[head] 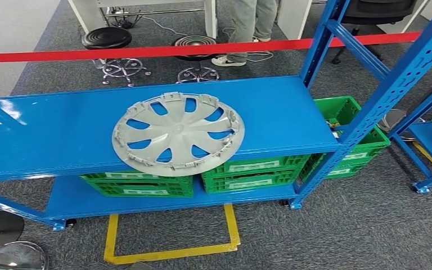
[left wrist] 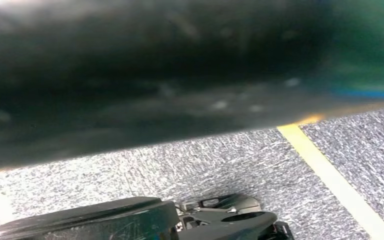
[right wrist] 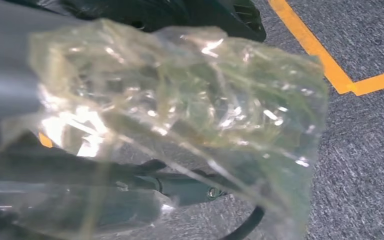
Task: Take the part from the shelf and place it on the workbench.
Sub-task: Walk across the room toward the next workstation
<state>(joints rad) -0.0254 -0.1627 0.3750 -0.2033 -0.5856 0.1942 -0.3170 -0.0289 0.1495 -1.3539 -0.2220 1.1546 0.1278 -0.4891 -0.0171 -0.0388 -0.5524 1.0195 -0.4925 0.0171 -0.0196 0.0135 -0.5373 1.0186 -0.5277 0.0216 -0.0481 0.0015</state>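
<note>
The right hand (right wrist: pixel 145 125) is wrapped in crinkly clear plastic in the right wrist view. The plastic hides the fingers, so I cannot tell if they are spread or curled. Below it lies grey carpet (right wrist: pixel 370 165) with orange tape lines (right wrist: pixel 330 70).

The left hand (left wrist: pixel 155 85) is a dark shape at the bottom of the left wrist view. I cannot tell how its fingers lie. Under it there is grey carpet and a pale yellow tape line (left wrist: pixel 330 175).

In the head view, the part is a big grey wheel cover (head: pixel 178 133). It lies flat on the top board of the blue shelf (head: pixel 62 129). It sits near the front of the board, and its edge hangs a little over the front.

Green crates (head: pixel 250 171) sit on the lower board, under the wheel cover. More green crates (head: pixel 360 149) stand just beside the shelf on the right.

On the floor in front there is a yellow tape square (head: pixel 171 250). Behind the shelf a red band (head: pixel 146 52) stretches across. Two round stools (head: pixel 108 40) stand there, and a person's legs (head: pixel 250 22) are near them.
</note>
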